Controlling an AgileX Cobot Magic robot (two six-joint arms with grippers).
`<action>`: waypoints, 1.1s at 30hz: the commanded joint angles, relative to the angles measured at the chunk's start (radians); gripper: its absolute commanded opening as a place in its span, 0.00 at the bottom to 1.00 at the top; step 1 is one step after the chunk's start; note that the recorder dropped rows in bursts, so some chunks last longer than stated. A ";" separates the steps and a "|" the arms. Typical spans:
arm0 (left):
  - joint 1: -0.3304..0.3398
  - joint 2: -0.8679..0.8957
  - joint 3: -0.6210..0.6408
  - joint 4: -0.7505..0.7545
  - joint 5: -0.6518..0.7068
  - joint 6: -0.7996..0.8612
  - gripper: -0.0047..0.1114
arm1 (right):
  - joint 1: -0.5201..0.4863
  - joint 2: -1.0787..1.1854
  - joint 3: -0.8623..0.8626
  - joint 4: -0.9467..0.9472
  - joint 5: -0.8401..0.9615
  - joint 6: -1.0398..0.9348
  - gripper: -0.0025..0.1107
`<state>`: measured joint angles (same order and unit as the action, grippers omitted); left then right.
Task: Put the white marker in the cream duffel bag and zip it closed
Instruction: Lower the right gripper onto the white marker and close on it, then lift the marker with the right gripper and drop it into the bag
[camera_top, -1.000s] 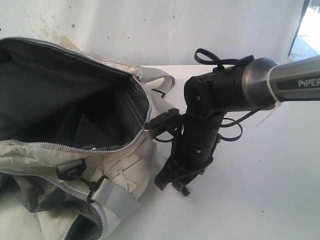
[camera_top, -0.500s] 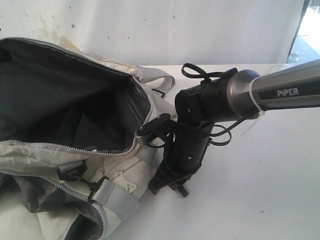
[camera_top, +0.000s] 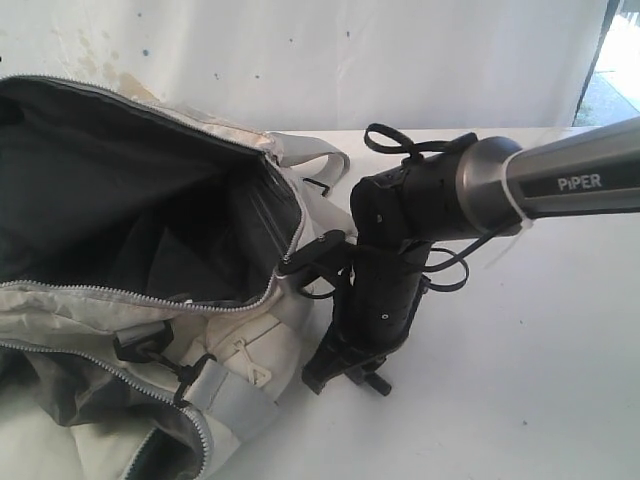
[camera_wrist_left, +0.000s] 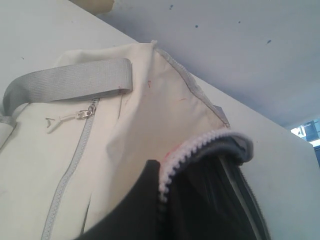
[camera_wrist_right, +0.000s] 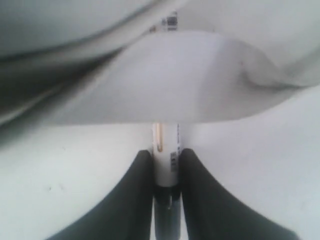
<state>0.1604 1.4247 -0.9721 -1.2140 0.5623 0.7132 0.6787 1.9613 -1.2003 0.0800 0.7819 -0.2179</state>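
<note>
The cream duffel bag (camera_top: 262, 335) lies on the left, its main zipper wide open and its dark lining (camera_top: 130, 200) showing. My right gripper (camera_top: 345, 375) points down at the table beside the bag's end. In the right wrist view the right gripper (camera_wrist_right: 165, 155) is shut on the white marker (camera_wrist_right: 165, 137), both fingers pressing its barrel just above the black cap (camera_wrist_right: 166, 215). The marker's far end runs under a fold of the bag (camera_wrist_right: 175, 85). My left gripper (camera_wrist_left: 162, 192) is shut on the bag's zipper edge (camera_wrist_left: 187, 150).
The white table (camera_top: 500, 350) stretches to the right of the arm, with a white wall (camera_top: 350, 60) behind. A grey strap (camera_top: 315, 152) trails from the bag's far end. Black buckles (camera_top: 140, 340) and an open side pocket (camera_top: 100, 400) sit at its near side.
My right arm is still beside the bag's end, with its gripper staying low at the table. The bag has not moved.
</note>
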 joint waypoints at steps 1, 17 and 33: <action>0.007 -0.004 -0.005 -0.011 -0.012 -0.006 0.04 | -0.002 -0.065 0.003 -0.031 0.047 0.016 0.02; 0.007 -0.004 -0.005 -0.011 -0.012 -0.006 0.04 | -0.002 -0.394 0.003 -0.031 0.093 0.021 0.02; 0.007 -0.004 -0.005 -0.011 -0.010 -0.006 0.04 | -0.002 -0.596 0.003 -0.055 0.117 0.078 0.02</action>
<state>0.1604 1.4247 -0.9721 -1.2140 0.5623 0.7132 0.6787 1.3971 -1.2003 0.0334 0.8861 -0.1749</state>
